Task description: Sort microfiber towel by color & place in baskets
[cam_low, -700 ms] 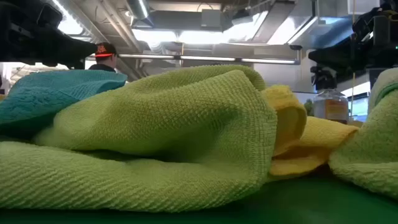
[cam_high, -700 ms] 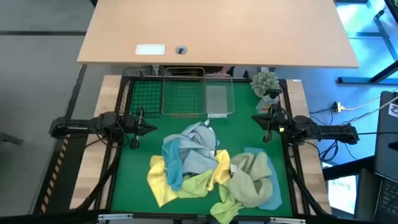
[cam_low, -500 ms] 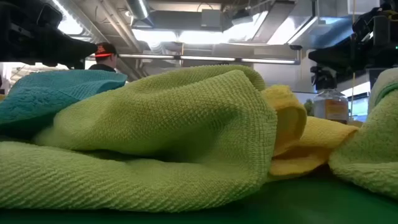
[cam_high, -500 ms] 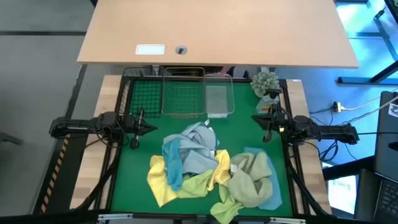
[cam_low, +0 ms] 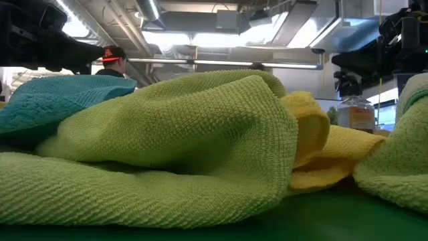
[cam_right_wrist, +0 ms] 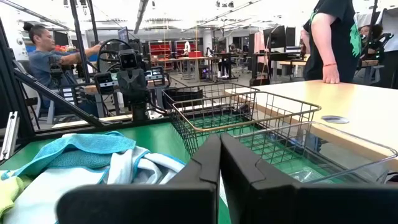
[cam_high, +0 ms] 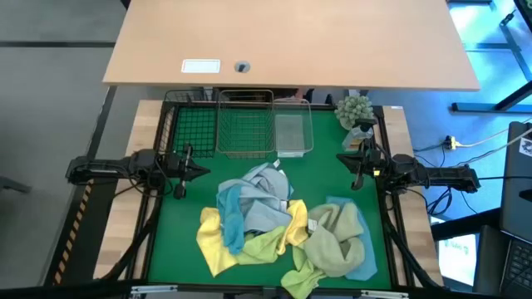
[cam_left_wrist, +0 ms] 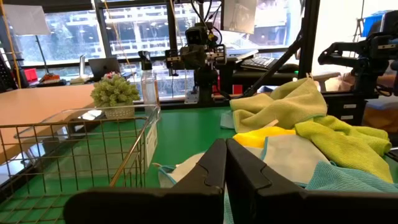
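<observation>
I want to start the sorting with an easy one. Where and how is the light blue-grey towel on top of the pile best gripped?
Probably at the raised fold of the light blue-grey towel, at the pile's edge nearest the baskets. It lies uppermost there, with bare mat behind it. Coming straight down from above, jaws across the fold, should pinch only this cloth. Either the left gripper or the right gripper looks similarly placed.

A pale wooden desk point(cam_high: 291, 41) with a white label and a round metal grommet stands behind the green-topped work table point(cam_high: 328, 170), over a grey floor point(cam_high: 50, 83). Beyond lies an open workshop with ceiling strip lights point(cam_low: 154, 10), large windows point(cam_left_wrist: 134, 37), more desks and people.
</observation>
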### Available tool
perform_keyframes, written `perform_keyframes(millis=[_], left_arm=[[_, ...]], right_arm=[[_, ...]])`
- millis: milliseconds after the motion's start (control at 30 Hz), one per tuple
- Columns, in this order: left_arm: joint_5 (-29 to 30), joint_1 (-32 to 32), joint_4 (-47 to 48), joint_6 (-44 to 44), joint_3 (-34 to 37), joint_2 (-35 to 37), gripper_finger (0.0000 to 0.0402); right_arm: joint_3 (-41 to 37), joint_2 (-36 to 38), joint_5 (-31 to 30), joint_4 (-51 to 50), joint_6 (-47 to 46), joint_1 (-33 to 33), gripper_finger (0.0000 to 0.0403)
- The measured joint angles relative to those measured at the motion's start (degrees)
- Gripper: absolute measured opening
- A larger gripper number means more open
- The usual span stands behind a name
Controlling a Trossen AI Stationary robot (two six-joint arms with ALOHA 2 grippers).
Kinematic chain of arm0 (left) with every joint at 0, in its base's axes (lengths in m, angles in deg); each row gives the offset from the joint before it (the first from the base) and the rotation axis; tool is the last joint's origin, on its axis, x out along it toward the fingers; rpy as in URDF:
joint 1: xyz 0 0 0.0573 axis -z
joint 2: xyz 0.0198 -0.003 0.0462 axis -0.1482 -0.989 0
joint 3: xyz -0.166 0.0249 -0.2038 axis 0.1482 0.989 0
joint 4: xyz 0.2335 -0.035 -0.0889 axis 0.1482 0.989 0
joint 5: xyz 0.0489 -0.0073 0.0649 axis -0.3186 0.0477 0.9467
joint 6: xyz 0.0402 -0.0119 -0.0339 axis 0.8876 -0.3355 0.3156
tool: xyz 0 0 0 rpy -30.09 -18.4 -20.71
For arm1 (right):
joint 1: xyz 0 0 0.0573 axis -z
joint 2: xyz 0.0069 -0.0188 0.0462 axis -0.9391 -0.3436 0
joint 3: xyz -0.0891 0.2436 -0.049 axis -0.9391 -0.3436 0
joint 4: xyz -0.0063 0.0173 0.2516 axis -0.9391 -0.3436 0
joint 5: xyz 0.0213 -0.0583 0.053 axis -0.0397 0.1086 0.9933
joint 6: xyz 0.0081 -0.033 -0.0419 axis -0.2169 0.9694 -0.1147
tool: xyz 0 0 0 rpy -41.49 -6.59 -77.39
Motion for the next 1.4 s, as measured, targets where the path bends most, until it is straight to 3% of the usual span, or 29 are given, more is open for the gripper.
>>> perform_keyframes(millis=[800, 1067, 1200, 1400], left_arm=[[0.1, 0.0, -0.1, 0.0, 0.0, 0.0, 0.0000], [0.2, 0.0, -0.2, 0.0, 0.0, 0.0, 0.0000], [2.7, 0.0, -0.3, 0.0, 0.0, 0.0, 0.0000], [3.5, 0.0, -0.4, 0.0, 0.0, 0.0, 0.0000]], right_arm=[[0.0, 0.0, -2.4, 0.6, 0.2, 0.0, 0.0012], [0.0, 0.0, 3.1, 3.1, -2.2, 0.0, 0.0014], [0.0, 0.0, 4.7, 5.8, -8.2, 0.0, 0.0043], [0.0, 0.0, 9.5, 8.0, -15.5, 0.0, 0.0145]])
